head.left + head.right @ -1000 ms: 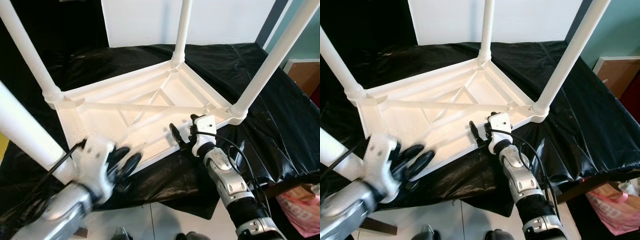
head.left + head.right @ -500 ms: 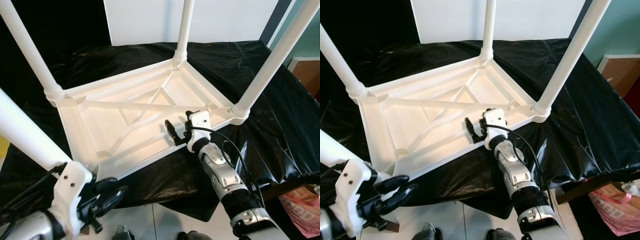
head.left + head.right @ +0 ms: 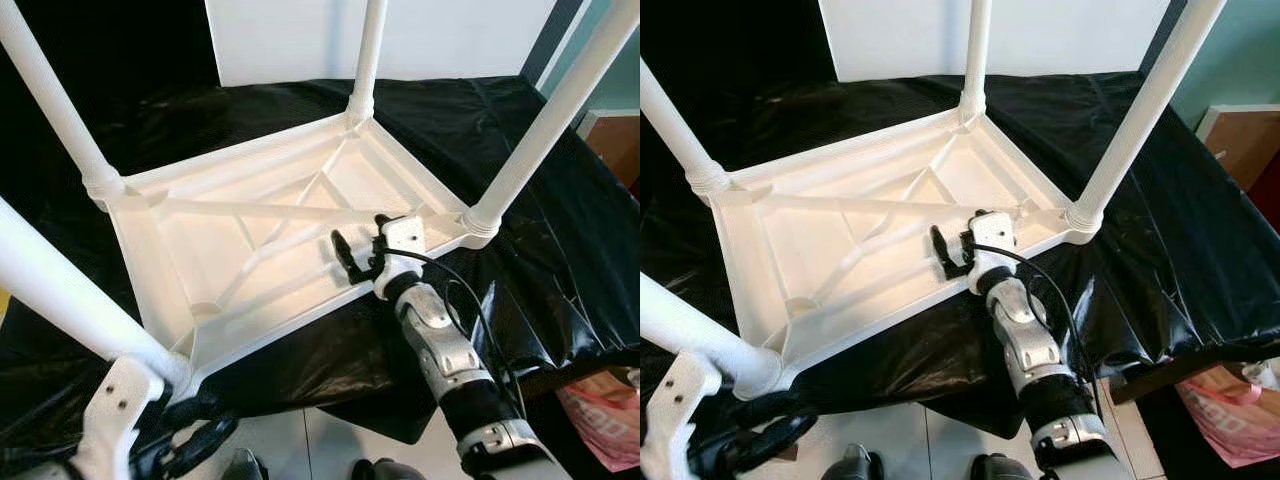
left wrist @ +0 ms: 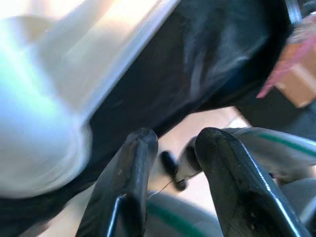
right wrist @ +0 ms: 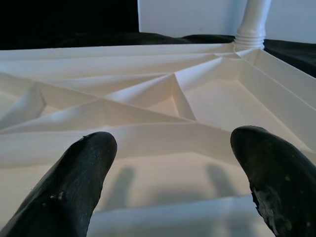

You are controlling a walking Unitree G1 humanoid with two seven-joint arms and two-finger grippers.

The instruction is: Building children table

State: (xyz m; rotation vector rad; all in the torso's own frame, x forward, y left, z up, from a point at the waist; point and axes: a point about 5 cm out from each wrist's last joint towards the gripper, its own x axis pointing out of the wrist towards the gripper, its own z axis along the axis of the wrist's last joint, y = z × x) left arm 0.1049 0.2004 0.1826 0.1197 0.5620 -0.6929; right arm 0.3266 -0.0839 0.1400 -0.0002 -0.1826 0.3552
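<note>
A white plastic children's table (image 3: 290, 205) lies upside down on a black sheet, its ribbed underside facing up. Legs stand at the far left corner (image 3: 60, 110), the far corner (image 3: 366, 60) and the right corner (image 3: 545, 120), and a fourth leg (image 3: 60, 300) rises at the near left corner. My right gripper (image 3: 358, 258) is open over the near rim (image 5: 173, 217), with nothing between its fingers (image 5: 79, 187). My left gripper (image 3: 195, 440) hangs just in front of the near left corner, its fingers (image 4: 133, 168) slightly apart on nothing.
The black sheet (image 3: 500, 130) covers the whole work surface and drapes over its front edge. A white panel (image 3: 450, 40) stands behind. A pink bag (image 3: 600, 420) and brown furniture (image 3: 615, 150) are at the right. Tiled floor (image 3: 320, 440) lies below.
My left gripper has drawn back from over the table's near rim to in front of the near left corner. The right gripper has stayed at the near rim.
</note>
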